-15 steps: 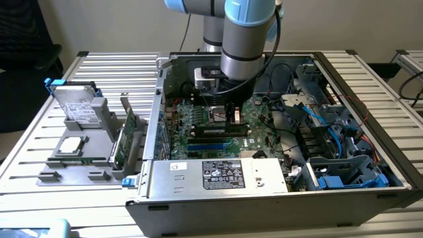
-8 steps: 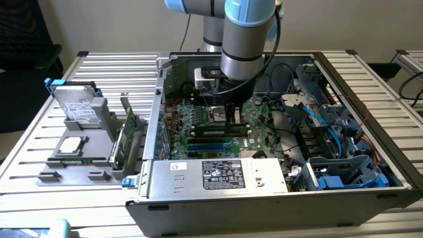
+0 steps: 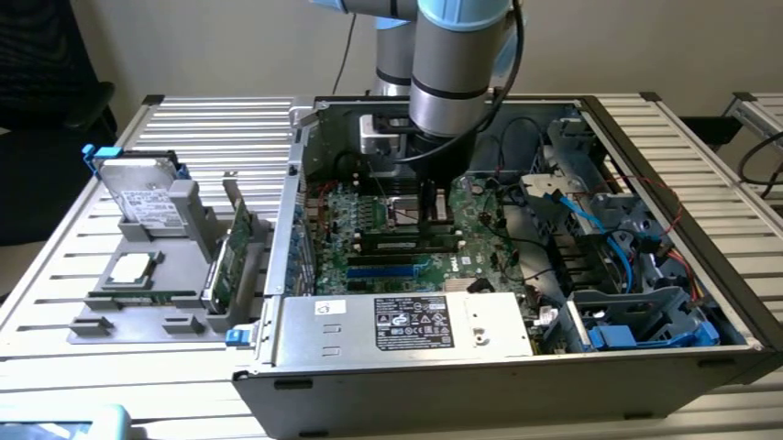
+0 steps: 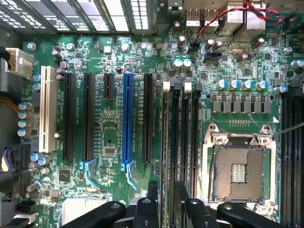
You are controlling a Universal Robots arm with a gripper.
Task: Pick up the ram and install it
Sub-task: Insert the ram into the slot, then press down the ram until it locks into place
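Exterior view: arm reaches down into the open PC case [image 3: 588, 367] lying on the slatted counter [image 3: 220, 119]. Tool [image 3: 428, 218] hangs just above the memory slots. The ram [image 3: 410, 244] sits level in a slot, between the blue slot [image 3: 385, 271] and the tool. Gray fixture [image 3: 135, 316] on the exterior view's left carries a hard drive [image 3: 138, 191] and an expansion card [image 3: 233, 246].

Wrist view: tool [image 4: 165, 190] spread, fingers [image 4: 153, 202] either side of the ram [image 4: 165, 137], gaps visible, not pinching. Ram is edge-on in the memory slot nearest the black slot [image 4: 147, 118]; CPU socket [image 4: 237, 173] is empty.
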